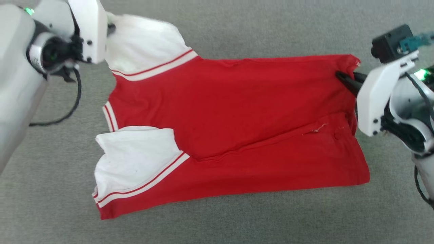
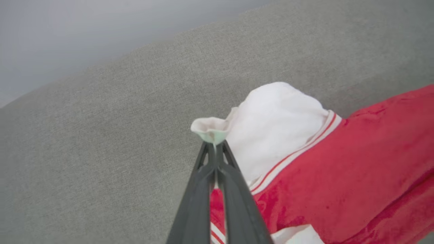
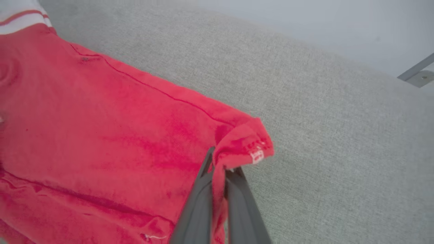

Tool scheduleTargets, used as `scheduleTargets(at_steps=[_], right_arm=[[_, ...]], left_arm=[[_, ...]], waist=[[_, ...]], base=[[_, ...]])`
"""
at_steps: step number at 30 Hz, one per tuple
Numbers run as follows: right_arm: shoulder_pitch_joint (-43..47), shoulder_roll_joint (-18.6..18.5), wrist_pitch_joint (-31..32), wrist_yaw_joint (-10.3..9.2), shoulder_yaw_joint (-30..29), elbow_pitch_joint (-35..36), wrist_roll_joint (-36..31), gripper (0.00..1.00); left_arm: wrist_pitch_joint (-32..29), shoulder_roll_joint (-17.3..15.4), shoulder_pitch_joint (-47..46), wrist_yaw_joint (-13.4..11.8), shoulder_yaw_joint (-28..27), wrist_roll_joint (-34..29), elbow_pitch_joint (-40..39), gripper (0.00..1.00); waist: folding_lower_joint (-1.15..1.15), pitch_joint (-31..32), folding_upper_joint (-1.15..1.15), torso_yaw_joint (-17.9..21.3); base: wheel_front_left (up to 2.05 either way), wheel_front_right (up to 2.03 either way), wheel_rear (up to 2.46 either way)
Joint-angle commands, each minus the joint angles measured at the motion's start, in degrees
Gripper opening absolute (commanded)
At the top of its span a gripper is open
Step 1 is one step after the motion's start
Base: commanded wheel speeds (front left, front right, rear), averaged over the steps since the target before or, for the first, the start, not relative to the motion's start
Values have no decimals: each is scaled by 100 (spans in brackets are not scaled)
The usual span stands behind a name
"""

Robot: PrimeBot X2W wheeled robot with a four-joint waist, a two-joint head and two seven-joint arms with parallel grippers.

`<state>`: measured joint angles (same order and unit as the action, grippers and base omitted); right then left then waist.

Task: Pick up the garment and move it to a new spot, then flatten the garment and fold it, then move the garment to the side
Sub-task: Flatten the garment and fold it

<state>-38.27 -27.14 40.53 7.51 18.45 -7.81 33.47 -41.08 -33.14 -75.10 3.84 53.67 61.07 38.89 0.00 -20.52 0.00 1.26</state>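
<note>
1. Left gripper [image 2: 214, 146]: fingers pinched shut on the white sleeve tip of the garment [image 1: 230, 115].
2. Right gripper [image 3: 222, 167]: clamped on its red hem corner.
3. Garment lies spread between both grippers on grey cloth [image 1: 237, 27].

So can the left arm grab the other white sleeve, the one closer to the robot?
Probably not yet. The left end effector is shut on the far sleeve, so it would have to let go first. Nothing lies over the near sleeve, so the way there looks free.
</note>
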Motion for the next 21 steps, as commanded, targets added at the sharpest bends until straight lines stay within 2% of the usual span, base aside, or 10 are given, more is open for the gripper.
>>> scheduleTargets(at_steps=[1,6,13,14,18,21], right_arm=[[181,-66,-66,-3,-42,141,1,0],[733,-368,-67,-3,-166,769,64,0],[1621,-727,-103,-4,-367,1484,220,0],[1621,-727,-103,-4,-367,1484,220,0],[2127,-822,-127,-4,-484,1538,255,0],[2398,-723,-162,-4,-506,1398,299,0]], left_arm=[[-67,-123,193,-125,21,44,-277,0],[-413,-643,851,-761,36,236,-1769,0],[-772,-1625,1950,-1929,109,425,-4044,0],[-772,-1625,1950,-1929,109,425,-4044,0],[-741,-2021,2574,-2472,163,557,-4911,0],[-636,-2134,2999,-2702,215,688,-5080,0]], waist=[[0,149,0,-106],[0,309,0,-212],[0,406,0,-288],[0,406,0,-288],[0,425,0,-323],[0,430,0,-352]], base=[[0,0,0],[0,0,0],[0,0,0],[0,0,0],[0,0,0],[0,0,0]])
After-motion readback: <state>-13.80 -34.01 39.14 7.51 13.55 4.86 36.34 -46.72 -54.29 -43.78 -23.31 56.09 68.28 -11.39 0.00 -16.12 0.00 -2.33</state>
